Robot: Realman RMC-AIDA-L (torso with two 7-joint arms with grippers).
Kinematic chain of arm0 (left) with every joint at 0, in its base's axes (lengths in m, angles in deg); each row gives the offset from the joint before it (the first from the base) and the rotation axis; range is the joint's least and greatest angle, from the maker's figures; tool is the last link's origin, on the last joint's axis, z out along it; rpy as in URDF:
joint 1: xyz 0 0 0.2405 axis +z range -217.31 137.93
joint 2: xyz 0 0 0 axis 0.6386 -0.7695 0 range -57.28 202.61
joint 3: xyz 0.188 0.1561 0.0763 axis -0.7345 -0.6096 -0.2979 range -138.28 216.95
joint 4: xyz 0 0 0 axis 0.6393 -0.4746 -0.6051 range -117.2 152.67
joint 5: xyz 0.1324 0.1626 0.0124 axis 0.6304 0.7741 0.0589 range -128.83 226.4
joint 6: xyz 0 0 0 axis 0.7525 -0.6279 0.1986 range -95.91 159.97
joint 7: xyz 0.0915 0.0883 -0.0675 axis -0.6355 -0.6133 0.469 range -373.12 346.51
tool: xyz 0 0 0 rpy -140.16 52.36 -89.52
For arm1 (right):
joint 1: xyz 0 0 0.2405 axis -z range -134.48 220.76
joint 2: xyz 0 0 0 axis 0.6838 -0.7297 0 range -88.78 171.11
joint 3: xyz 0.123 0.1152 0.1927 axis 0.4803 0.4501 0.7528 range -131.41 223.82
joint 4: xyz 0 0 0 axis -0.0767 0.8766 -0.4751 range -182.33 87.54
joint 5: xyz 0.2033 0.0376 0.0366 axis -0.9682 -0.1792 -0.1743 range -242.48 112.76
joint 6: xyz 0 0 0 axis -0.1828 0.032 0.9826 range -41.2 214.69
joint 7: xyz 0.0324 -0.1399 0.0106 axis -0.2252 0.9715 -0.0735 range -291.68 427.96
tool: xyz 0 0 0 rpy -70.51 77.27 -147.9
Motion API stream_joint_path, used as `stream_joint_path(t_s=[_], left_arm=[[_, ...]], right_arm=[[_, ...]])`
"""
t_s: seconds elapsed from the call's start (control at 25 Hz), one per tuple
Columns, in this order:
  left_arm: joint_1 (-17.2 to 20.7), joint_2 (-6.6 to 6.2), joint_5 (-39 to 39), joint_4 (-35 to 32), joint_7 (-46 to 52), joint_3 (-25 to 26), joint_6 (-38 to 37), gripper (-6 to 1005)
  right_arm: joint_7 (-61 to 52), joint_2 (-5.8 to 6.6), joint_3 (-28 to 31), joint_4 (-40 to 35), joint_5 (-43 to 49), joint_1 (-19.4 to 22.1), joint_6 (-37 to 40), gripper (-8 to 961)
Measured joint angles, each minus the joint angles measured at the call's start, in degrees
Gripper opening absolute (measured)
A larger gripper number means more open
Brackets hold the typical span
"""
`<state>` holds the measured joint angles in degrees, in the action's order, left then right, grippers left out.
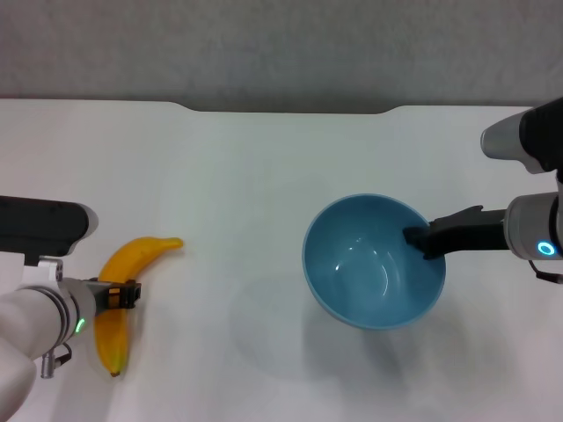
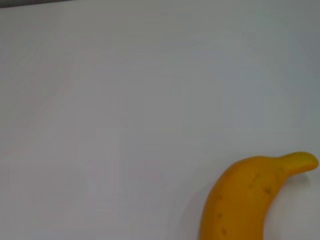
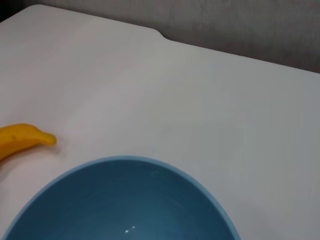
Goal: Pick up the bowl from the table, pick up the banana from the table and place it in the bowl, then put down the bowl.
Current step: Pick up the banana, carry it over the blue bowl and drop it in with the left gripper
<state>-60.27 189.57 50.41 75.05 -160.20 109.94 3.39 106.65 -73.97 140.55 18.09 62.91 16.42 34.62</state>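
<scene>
Head view: the right gripper (image 1: 420, 239) reaches in from the right, its dark fingers pinching the right rim of the bowl (image 1: 374, 261), one finger tip lying inside the wall. The light-blue bowl appears raised above the table (image 1: 264, 158), with a soft shadow spread on the white surface below and to its left. On the left side, the left gripper (image 1: 119, 294) sits across the middle of the banana (image 1: 123, 290), its dark pads on either side of the fruit; whether they press it or merely straddle it cannot be told. The banana lies on the table well apart from the bowl, its tapered end pointing toward the bowl. Left wrist view: only the banana's (image 2: 245, 200) tapered end and upper body against the plain tabletop (image 2: 125, 100); no fingers show here. Right wrist view: the bowl's (image 3: 125, 200) rim and blue interior close up, the banana's end (image 3: 22, 140) beyond it, and the notch in the table's (image 3: 200, 100) far edge, which the left wrist view does not show.
</scene>
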Motion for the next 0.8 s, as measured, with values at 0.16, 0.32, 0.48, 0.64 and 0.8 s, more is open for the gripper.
stream_joint_path(t_s=[0.16,0.32,0.48,0.64,0.8], left_arm=[[0.01,-0.01,0.03,0.02,0.02,-0.03,0.21,523],[0.2,-0.03,-0.29,0.28,0.03,-0.04,0.86,499],[0.78,-0.32,-0.52,4.1,-0.2,0.29,0.57,499],[4.14,-0.57,-0.05,14.95,-0.6,1.73,0.69,500],[5.36,-0.64,-0.21,20.62,-1.15,2.19,-0.15,500]], right_arm=[[-0.01,0.0,-0.02,-0.19,0.02,0.0,0.0,33],[-0.07,0.0,-0.03,-0.32,0.02,0.01,0.07,34],[-0.11,0.0,-0.03,-0.62,0.01,0.66,0.45,34],[0.03,0.0,0.94,-1.82,0.02,0.84,0.86,34],[0.08,-0.02,1.27,-4.51,-0.37,-0.12,1.9,34]])
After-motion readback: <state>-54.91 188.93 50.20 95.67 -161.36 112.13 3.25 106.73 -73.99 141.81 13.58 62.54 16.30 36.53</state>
